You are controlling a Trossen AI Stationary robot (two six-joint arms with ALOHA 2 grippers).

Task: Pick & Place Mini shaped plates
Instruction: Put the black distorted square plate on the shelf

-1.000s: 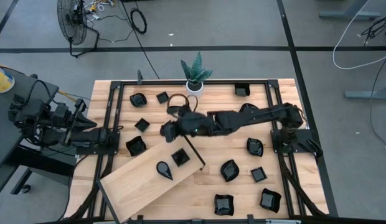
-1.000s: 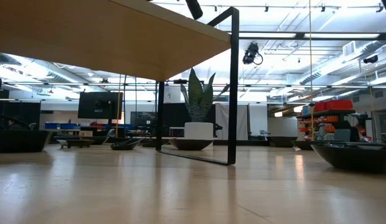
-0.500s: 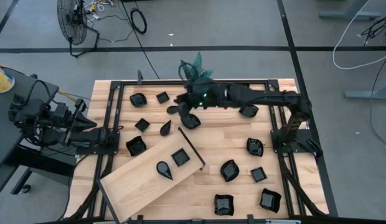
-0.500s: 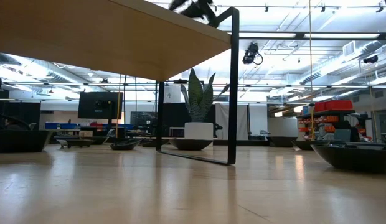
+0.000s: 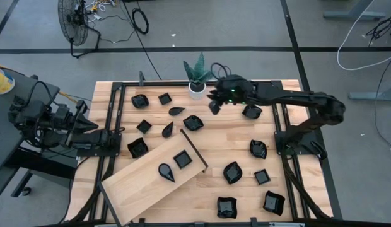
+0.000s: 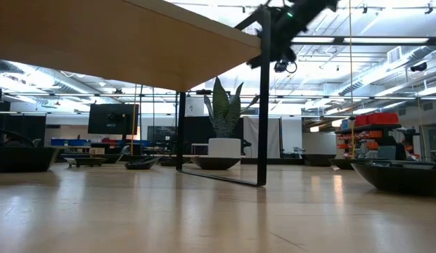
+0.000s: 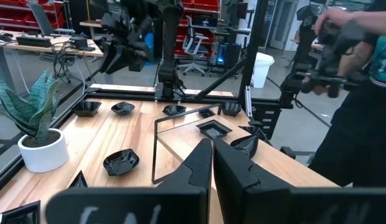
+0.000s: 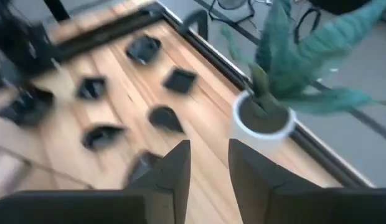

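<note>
Mini plates (image 5: 137, 148): glossy black, square, teardrop and wavy shapes, scattered over the tabletop (image 5: 227, 142). Two already sit on the wooden board (image 5: 142, 183) at lower left: a teardrop (image 5: 166, 171) and a square (image 5: 182, 159). Left pincer (image 5: 88, 125) is parked at the left edge, clenched, empty. Right pincer (image 5: 214, 104) is up near the plant pot (image 5: 196, 87) at the far edge, fingers (image 8: 174, 171) parted, nothing visibly between them. My read: it's between picks, heading for a new plate. Next move needs it to line up over one plate, probably the square (image 5: 245, 91) or wavy one (image 5: 251, 112) nearby, come down and clamp a rim without bumping the plant.
</note>
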